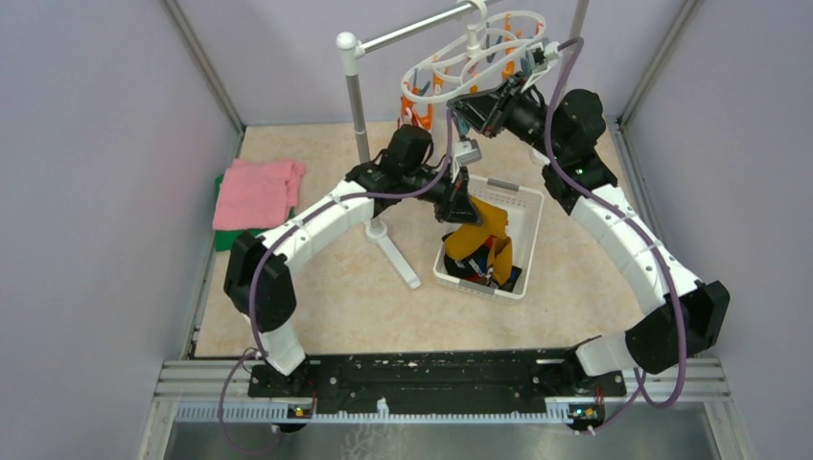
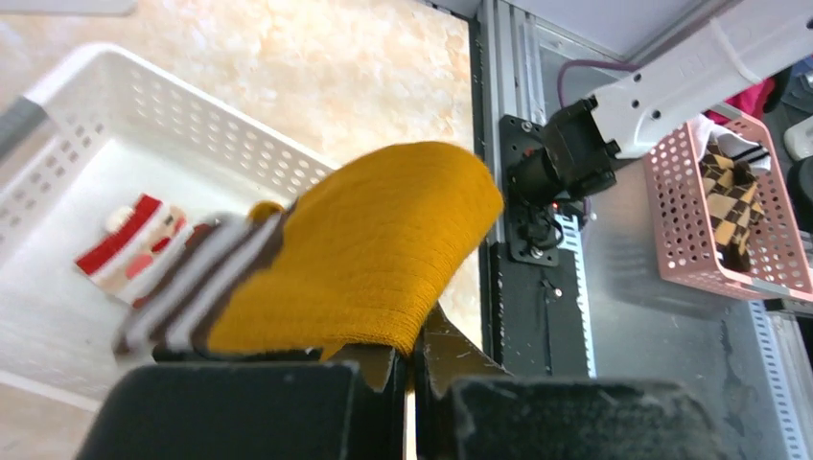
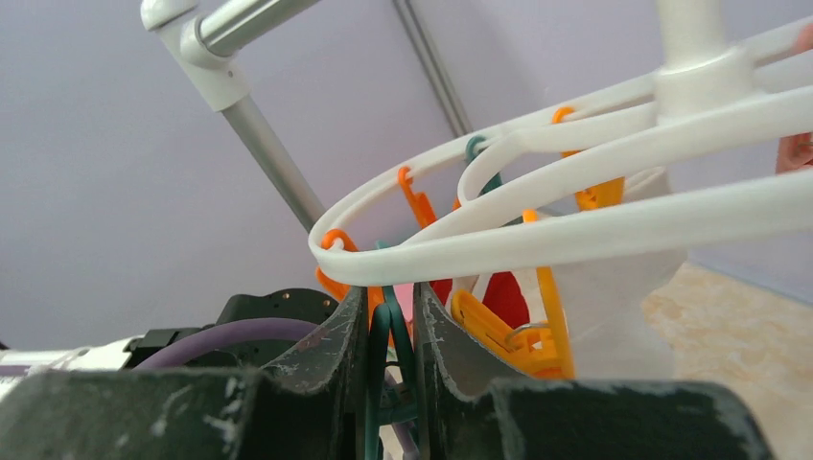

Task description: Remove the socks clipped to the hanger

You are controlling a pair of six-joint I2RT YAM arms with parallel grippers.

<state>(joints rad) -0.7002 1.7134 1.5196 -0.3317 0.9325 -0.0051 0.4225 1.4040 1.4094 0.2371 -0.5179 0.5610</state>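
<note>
The white oval hanger [image 1: 451, 59] hangs from the rack bar at the back, with orange and teal clips below it. My right gripper [image 1: 460, 107] is under its ring, shut on a teal clip [image 3: 388, 345]. The ring [image 3: 575, 230] passes just above the fingers, and a red sock [image 3: 503, 297] hangs beside an orange clip [image 3: 499, 335]. My left gripper [image 1: 460, 209] is shut on a mustard-yellow sock [image 2: 374, 249] with a striped end and holds it over the white basket [image 1: 525, 206]. A red-and-white sock [image 2: 129, 244] lies in the basket [image 2: 144, 105].
The grey pole rack [image 1: 360, 105] stands mid-table with its foot [image 1: 393, 251] reaching toward the basket. A folded pink cloth [image 1: 254, 192] lies on a green one [image 1: 225, 238] at the left wall. A pink basket [image 2: 690, 240] sits beyond the table's near edge.
</note>
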